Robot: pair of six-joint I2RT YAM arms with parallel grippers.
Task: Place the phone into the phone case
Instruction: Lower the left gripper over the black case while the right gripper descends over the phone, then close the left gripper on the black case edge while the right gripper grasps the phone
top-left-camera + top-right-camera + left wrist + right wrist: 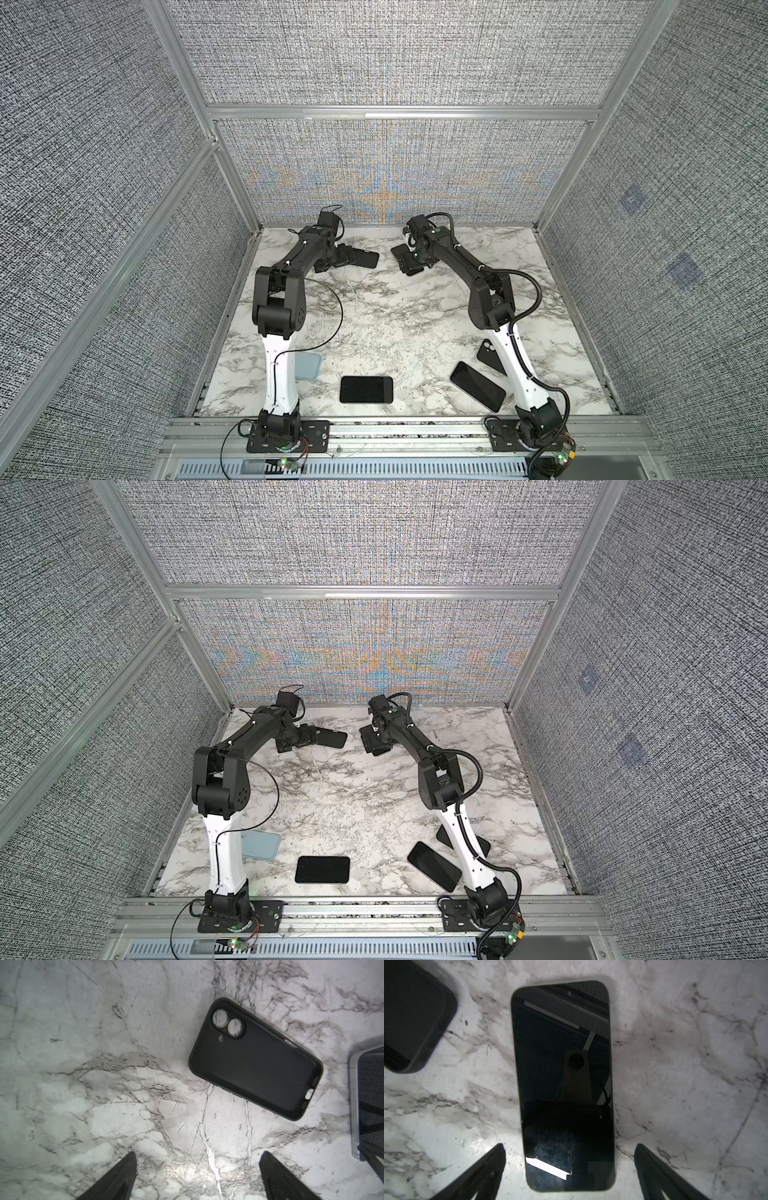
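Observation:
An empty black phone case [255, 1059] lies inside-up on the marble, its two camera holes showing; in both top views it sits near the back, just left of the middle. My left gripper [197, 1167] [343, 259] hovers open just short of it, apart from it, nothing between its fingers. A black phone [562, 1084] lies screen-up near the back, just right of the middle. My right gripper [570, 1159] [415, 264] stands open above it, one finger to each side of the phone's near end, neither touching it. In the top views the arm hides most of the phone.
The corner of the empty black case [411, 1016] [398, 250] lies beside the phone. Near the front edge lie a light-blue case [309, 365], a black slab [366, 389], a dark phone [478, 386] and a black case [488, 351] partly under the right arm. The enclosure frame [353, 1105] stands close.

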